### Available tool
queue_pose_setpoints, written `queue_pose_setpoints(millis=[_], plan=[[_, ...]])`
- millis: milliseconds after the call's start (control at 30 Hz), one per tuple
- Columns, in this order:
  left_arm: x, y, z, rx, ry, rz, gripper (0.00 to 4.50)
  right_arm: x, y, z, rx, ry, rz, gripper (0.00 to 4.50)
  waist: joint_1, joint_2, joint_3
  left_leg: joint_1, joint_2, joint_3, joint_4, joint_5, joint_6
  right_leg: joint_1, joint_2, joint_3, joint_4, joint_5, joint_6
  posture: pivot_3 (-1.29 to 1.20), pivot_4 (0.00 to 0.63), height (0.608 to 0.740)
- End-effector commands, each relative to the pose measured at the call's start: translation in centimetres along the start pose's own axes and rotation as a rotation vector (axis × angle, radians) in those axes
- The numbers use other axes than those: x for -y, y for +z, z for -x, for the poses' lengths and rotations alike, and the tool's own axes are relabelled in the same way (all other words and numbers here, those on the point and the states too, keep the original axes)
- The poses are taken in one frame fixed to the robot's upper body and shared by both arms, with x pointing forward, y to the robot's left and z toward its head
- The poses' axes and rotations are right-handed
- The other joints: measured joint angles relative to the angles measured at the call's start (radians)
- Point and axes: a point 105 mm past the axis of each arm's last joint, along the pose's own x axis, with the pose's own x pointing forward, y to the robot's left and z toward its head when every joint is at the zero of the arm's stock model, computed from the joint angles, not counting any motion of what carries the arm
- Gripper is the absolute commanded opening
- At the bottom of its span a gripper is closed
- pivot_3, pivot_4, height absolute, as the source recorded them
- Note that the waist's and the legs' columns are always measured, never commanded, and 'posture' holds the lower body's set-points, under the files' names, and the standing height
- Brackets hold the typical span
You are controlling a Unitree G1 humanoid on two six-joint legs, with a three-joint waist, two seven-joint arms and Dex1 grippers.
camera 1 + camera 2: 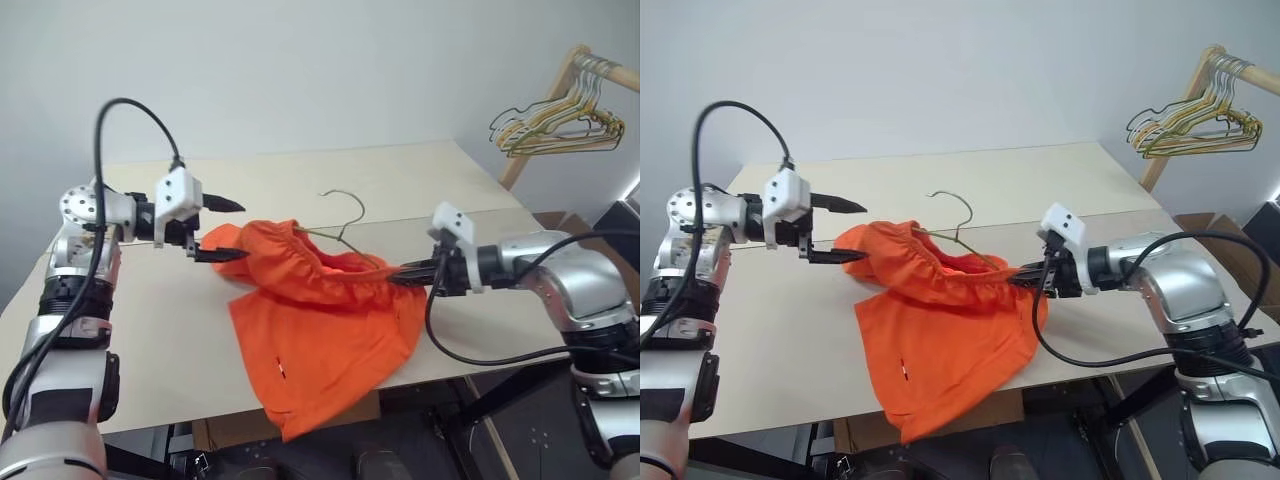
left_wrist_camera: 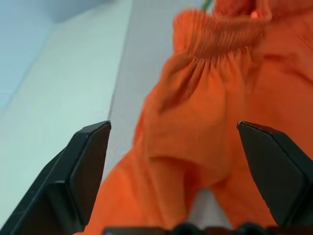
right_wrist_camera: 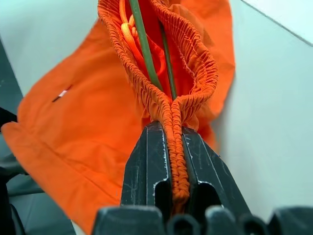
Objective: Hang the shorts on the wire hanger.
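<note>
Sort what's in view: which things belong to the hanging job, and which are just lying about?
Job: shorts; wire hanger threaded through the waistband; right gripper clamping the waistband; left gripper open beside the shorts.

Lying about: bunch of hangers; rack; table.

Head stereo pair: high, looking forward-down over table (image 1: 150, 330), both arms in frame, mid-range. Two eyes share same scene, slight sideways offset. Left wrist cam: close, along own spread fingers (image 2: 88, 161) toward shorts (image 2: 205, 122). Right wrist cam: very close, along own fingers (image 3: 146, 166) at waistband, wire hanger (image 3: 142, 44).
</note>
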Motion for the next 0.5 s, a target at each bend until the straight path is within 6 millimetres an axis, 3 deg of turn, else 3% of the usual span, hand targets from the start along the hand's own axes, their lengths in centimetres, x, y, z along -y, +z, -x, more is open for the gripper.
queue_pose_setpoints(millis=[33, 267, 500], plan=[[-1.5, 3.6, 0.7, 0.195, 0.111, -0.013, 4.50, 1.6, 1.8, 2.7, 0.057, -0.116, -0.040, 0.03, 0.000, 0.000, 0.000, 0.000, 0.000, 0.000, 0.000, 0.000, 0.000, 0.000, 0.000, 0.000, 0.000, 0.000, 0.000, -0.15, 0.000, 0.740], [0.1, 6.2, 0.2, 0.427, 0.103, 0.058, 4.50, 3.9, 0.9, 5.7, 0.096, -0.313, -0.223, 0.03, -0.008, 0.000, 0.000, 0.000, -0.001, 0.000, -0.001, 0.000, 0.000, 0.000, -0.002, 0.000, 0.001, 0.000, 0.000, -0.19, 0.000, 0.740], [1.5, 6.0, -1.1, 0.447, 0.092, 0.098, 4.50, 5.5, -1.0, 9.0, 0.115, -0.539, -0.377, 0.03, -0.015, 0.000, 0.000, 0.001, -0.003, 0.000, -0.001, 0.000, 0.000, 0.000, -0.005, 0.000, 0.000, 0.000, 0.000, -0.22, 0.000, 0.740]])
